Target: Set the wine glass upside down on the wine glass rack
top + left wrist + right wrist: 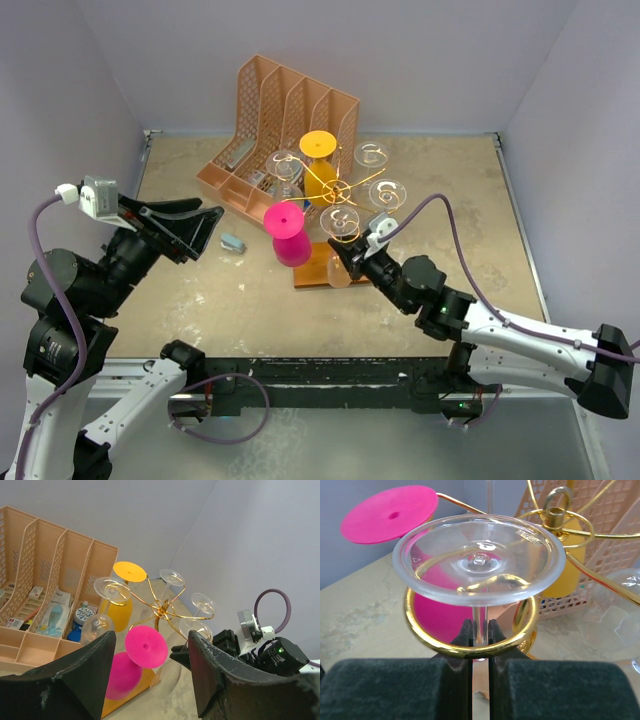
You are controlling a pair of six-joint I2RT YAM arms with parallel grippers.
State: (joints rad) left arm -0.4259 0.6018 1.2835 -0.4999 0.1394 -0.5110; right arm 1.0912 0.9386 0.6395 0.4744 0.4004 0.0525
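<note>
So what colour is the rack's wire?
Gold, on the wine glass rack; clearest in the right wrist view.

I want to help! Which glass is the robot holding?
The clear wine glass on the rack's near side, stem pinched by the right gripper; others hang free.

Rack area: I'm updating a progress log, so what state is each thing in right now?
wine glass rack: upright, several glasses hanging.
clear wine glass: upside down, stem inside a spiral arm, gripped by the stem.
pink glass: hanging upside down.
yellow glass: hanging upside down.
right claw: shut on the clear wine glass.
left claw: open, empty.
</note>
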